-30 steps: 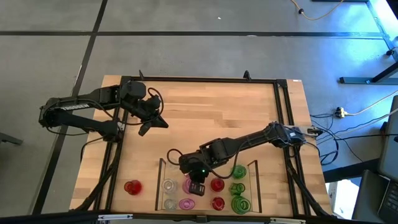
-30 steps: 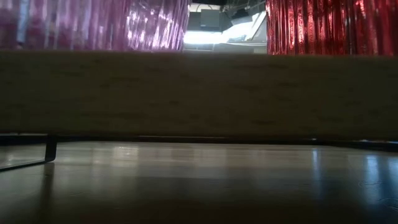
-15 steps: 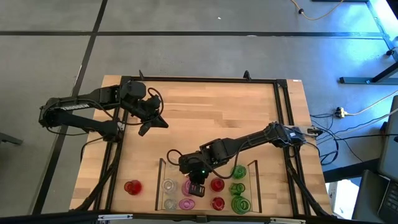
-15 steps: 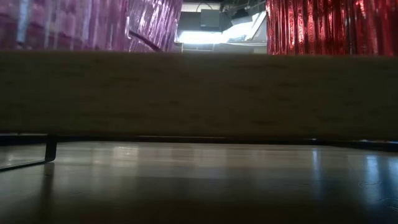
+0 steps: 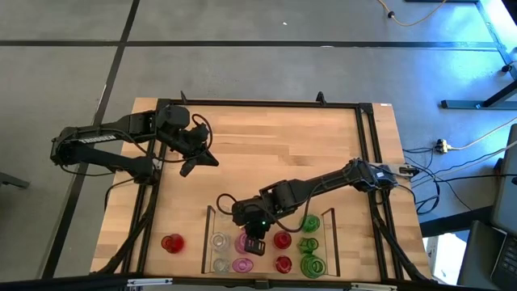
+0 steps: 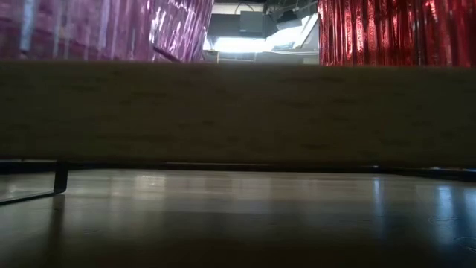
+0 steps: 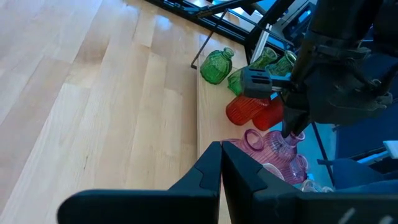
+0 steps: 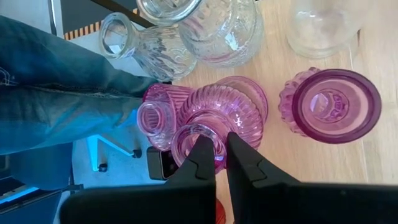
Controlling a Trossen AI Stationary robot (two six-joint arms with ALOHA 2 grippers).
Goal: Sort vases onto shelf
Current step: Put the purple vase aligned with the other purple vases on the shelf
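In the low view, the pink vase (image 6: 104, 30) edge has drifted left, widening the bright gap beside it; the high view shows nothing altered.

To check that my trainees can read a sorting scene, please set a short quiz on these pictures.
1. True or false: the left gripper holds a vase.
2. What is the right gripper closed on? A green vase; B pink vase; C clear vase.
3. What colour is the lone vase outside the shelf?

Key: 1 false; 2 B; 3 red.
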